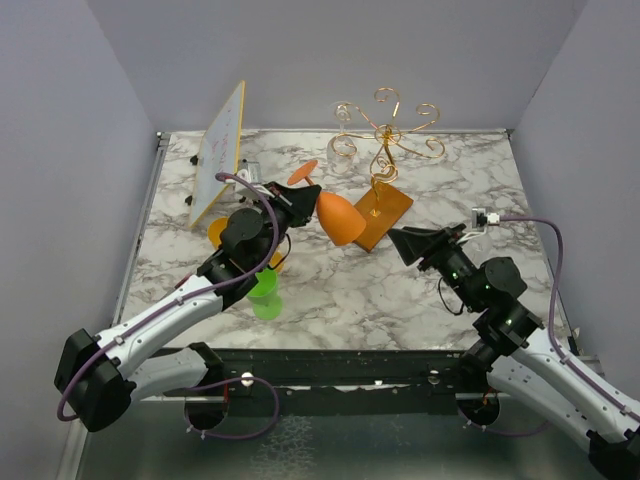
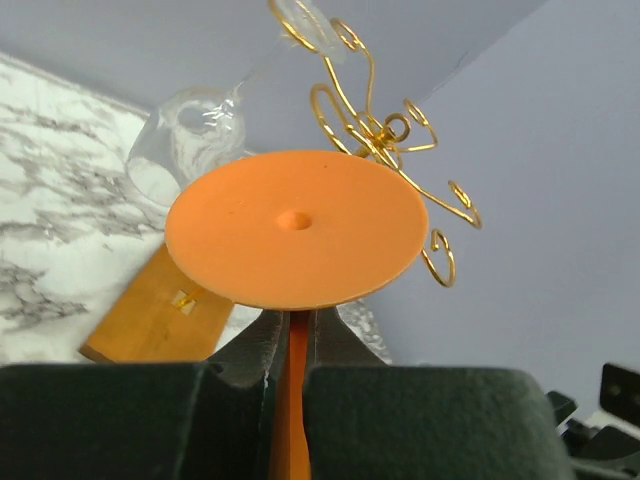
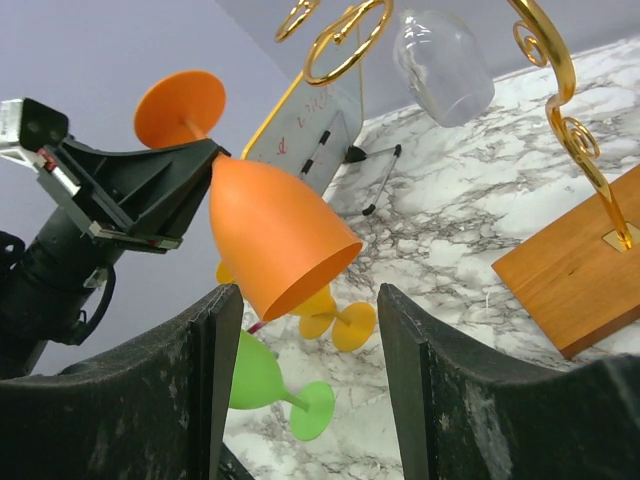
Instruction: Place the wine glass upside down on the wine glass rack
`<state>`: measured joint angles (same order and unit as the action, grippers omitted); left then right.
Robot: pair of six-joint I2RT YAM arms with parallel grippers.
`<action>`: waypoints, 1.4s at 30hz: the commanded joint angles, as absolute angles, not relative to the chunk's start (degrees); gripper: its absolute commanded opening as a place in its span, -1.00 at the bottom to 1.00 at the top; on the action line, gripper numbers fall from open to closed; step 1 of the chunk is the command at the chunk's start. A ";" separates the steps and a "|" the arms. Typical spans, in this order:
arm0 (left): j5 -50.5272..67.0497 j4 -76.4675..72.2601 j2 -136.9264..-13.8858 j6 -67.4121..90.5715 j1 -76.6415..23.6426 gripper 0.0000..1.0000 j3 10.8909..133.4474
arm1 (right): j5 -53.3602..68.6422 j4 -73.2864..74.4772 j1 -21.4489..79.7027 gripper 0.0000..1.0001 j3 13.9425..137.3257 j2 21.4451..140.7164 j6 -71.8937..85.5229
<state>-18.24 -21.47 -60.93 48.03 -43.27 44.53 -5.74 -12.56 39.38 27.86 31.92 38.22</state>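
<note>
By rack (image 1: 383,150), one orange glass (image 1: 340,218), three others (image 1: 266,293)

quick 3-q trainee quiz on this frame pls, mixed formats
1. True or false: the left gripper is shut on the stem of the orange wine glass.
2. Multiple choice: what already hangs on the wine glass rack? A) a green glass B) a clear glass C) nothing
3. Fill in: the jaws of the right gripper stand ____.

Key: 1 true; 2 B; 3 open
</note>
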 commanded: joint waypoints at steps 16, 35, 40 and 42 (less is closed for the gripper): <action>22.85 -25.85 -68.00 6.80 -43.51 -1.00 54.64 | -10.65 -7.77 39.66 0.23 29.56 29.50 36.83; 37.88 -25.40 -82.71 12.88 -32.67 -1.00 67.70 | -10.59 -8.29 39.69 0.23 30.18 30.74 37.13; 36.68 -25.31 -85.62 13.52 -32.69 -1.00 69.38 | -10.10 -7.95 39.64 0.23 30.54 31.01 37.22; 35.13 -25.16 -86.31 13.72 -32.68 -1.00 69.93 | -10.24 -7.83 39.64 0.23 30.46 30.72 37.26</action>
